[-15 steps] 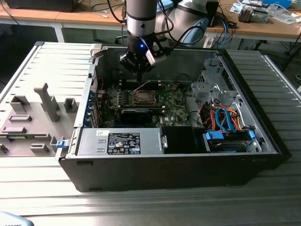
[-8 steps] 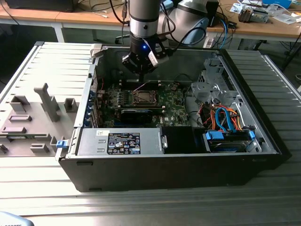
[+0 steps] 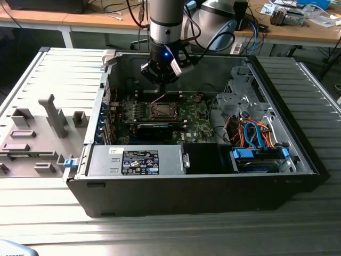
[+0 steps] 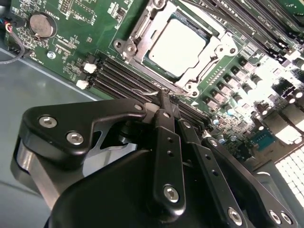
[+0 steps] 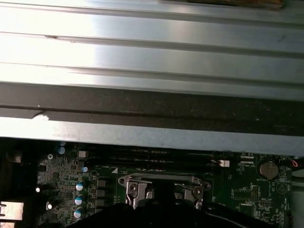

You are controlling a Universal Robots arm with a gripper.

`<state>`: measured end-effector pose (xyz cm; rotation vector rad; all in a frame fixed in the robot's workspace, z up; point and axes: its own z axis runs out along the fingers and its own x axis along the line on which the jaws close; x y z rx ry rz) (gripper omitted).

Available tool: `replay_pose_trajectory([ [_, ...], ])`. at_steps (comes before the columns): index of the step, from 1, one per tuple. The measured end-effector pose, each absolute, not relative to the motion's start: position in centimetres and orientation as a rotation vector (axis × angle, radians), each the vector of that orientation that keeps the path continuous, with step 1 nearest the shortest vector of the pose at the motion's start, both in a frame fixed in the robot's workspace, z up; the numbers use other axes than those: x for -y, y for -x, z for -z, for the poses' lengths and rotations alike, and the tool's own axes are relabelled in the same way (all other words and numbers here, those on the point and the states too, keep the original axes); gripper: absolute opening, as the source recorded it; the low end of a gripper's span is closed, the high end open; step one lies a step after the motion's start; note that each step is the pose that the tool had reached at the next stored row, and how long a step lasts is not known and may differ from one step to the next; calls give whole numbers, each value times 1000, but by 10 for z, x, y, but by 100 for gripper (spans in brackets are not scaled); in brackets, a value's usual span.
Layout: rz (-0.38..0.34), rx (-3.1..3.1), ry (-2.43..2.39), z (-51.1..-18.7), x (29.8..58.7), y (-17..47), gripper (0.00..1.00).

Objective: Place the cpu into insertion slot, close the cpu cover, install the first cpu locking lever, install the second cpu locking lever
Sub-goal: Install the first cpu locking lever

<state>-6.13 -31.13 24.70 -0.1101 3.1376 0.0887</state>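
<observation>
Item: open desktop computer case (image 3: 298,160), lying on its side on a ribbed metal bench (image 3: 160,234).

Item: green motherboard (image 4: 71,42) on the case floor, towards its rear wall.

Item: insertion slot (image 4: 137,52), near the middle of the motherboard, beside the memory slots (image 4: 118,76).

Item: cpu (image 4: 176,45), silver-grey top up, seated flat in the slot.

Item: cpu cover (image 4: 211,59), silver frame, down around the chip in the second wrist view. At least one locking lever is unlatched.

Item: hand (image 4: 166,97), black, hanging over the slot's edge nearest the memory slots, fingers (image 4: 164,142) pressed together, grasping nothing I can make out. A thin wire piece (image 4: 152,94), likely a lever, lies at the tips.

Risk, as judged: the closed tips could slide off so thin a wire and strike the memory slots or nearby capacitors; a lever left unhooked would leave the cover loose.
</observation>
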Motion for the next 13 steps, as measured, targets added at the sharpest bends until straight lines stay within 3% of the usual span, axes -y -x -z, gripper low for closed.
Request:
replay_pose_trajectory([
  [13, -89, -3141, 112, -242, 311, 51, 11],
])
